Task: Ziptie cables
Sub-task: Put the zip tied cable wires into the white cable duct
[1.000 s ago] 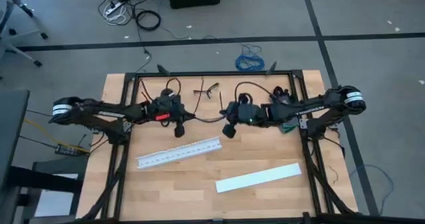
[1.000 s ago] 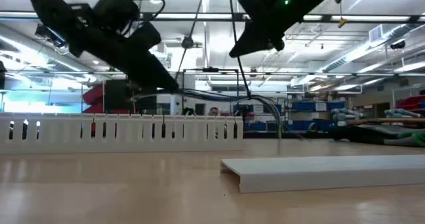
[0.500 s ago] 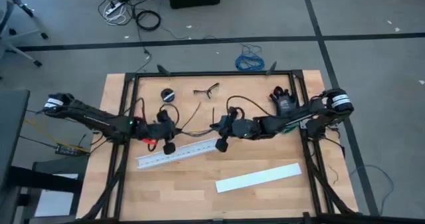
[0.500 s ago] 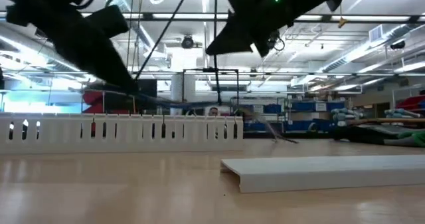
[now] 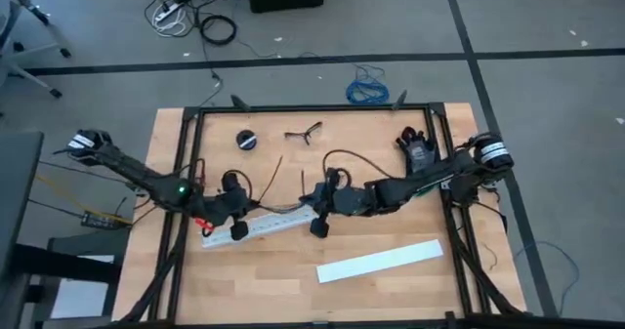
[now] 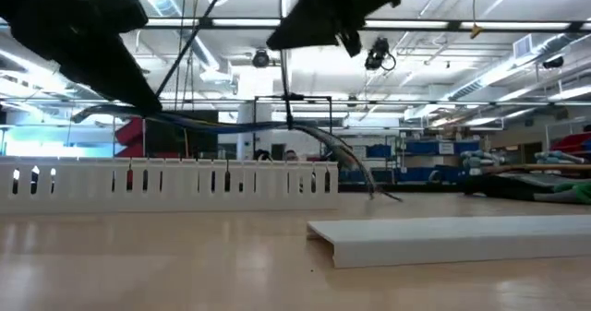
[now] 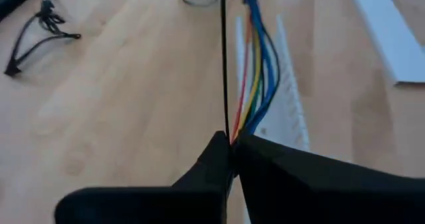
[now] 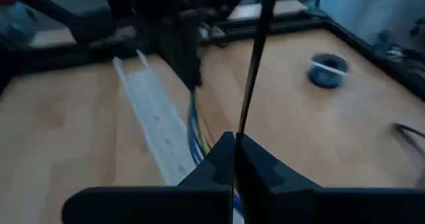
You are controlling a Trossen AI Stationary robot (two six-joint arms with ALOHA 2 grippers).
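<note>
cables (image 5: 278,206) strung between both arms above slotted strip (image 5: 269,224), flat strip (image 5: 379,261) nearer front

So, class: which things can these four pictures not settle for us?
- Whether a ziptie is on the cables inside the closed claws: hidden in every view.
- Where the cables lie against the slotted strip, in it or above: high view, arms cover them.

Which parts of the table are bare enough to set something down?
Free: the wood between the slotted strip and flat white cover, the near left corner, and the far strip between the small round spool and glasses. Crowded: mid-table, where the left gripper and right gripper hold the cables over the strip.
</note>
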